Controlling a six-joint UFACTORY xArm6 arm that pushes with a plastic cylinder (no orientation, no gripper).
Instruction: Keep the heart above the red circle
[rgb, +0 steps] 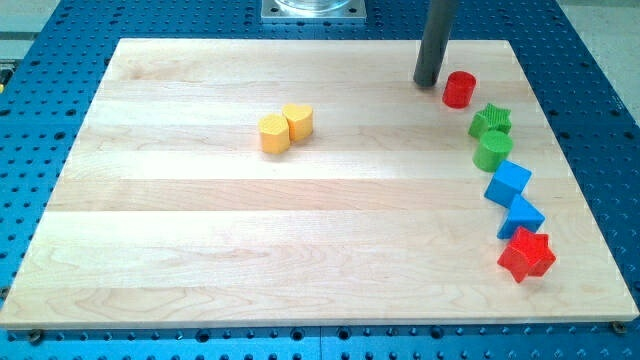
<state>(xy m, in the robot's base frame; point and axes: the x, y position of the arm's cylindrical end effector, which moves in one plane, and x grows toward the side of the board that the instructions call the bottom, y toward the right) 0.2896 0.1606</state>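
A yellow heart (299, 121) lies on the wooden board left of the middle, touching a yellow hexagon (274, 133) on its lower left. A red circle (459, 89) sits near the view's top right. My tip (427, 82) stands just left of the red circle, close to it; I cannot tell if they touch. The heart is far to the left of the tip and slightly lower in the view than the red circle.
Down the right side run a green star (491, 120), a green circle (492, 151), a blue cube (508, 184), another blue block (524, 216) and a red star (526, 255). The board's edge (300, 322) meets a blue perforated table.
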